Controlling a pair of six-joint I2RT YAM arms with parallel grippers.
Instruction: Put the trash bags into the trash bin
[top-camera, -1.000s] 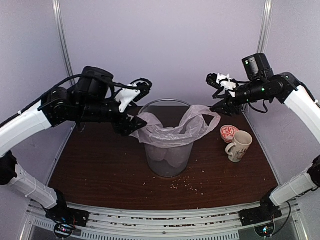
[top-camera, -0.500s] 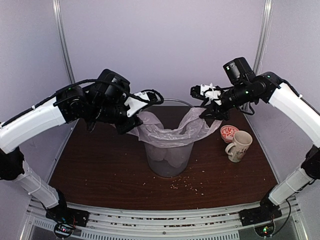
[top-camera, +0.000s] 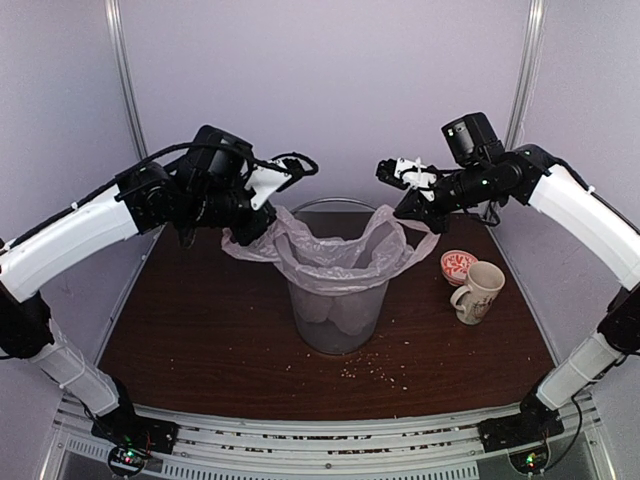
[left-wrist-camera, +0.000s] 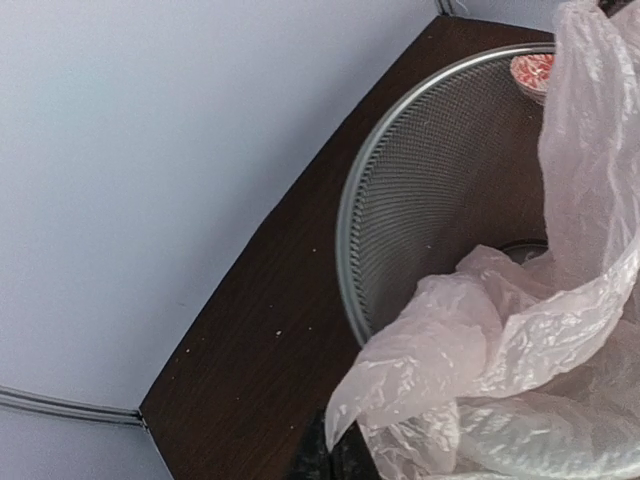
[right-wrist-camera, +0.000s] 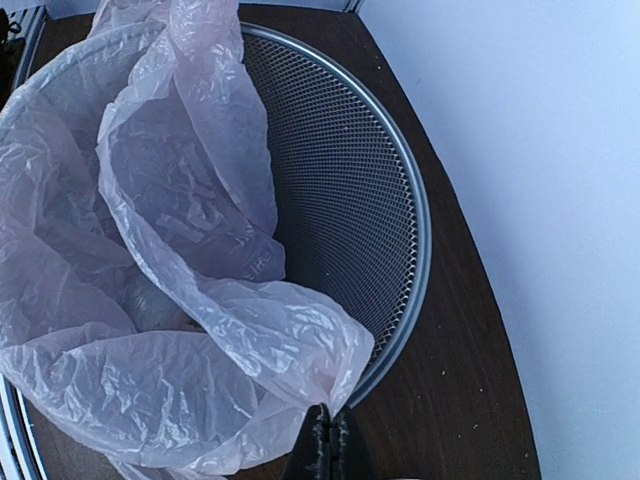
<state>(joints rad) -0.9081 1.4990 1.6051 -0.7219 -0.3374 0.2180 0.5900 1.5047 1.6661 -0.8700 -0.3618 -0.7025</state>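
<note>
Top view – bag: the trash bag (top-camera: 330, 258), thin, wrinkled pinkish-white film, is stretched across the mouth of the trash bin (top-camera: 338, 318) and sags inside.
Top view – grippers: the left gripper (top-camera: 245, 236) and right gripper (top-camera: 420, 214) hold opposite edges above the rim.
Top view – beside: a mug (top-camera: 478, 292) and a small red-patterned bowl (top-camera: 458, 265) stand right of the bin.
Left wrist: fingers (left-wrist-camera: 320, 462) pinch a bunched corner of translucent film just outside the mesh wall.
Right wrist: fingers (right-wrist-camera: 318, 445) are pressed together on a film corner at the metal rim.
</note>
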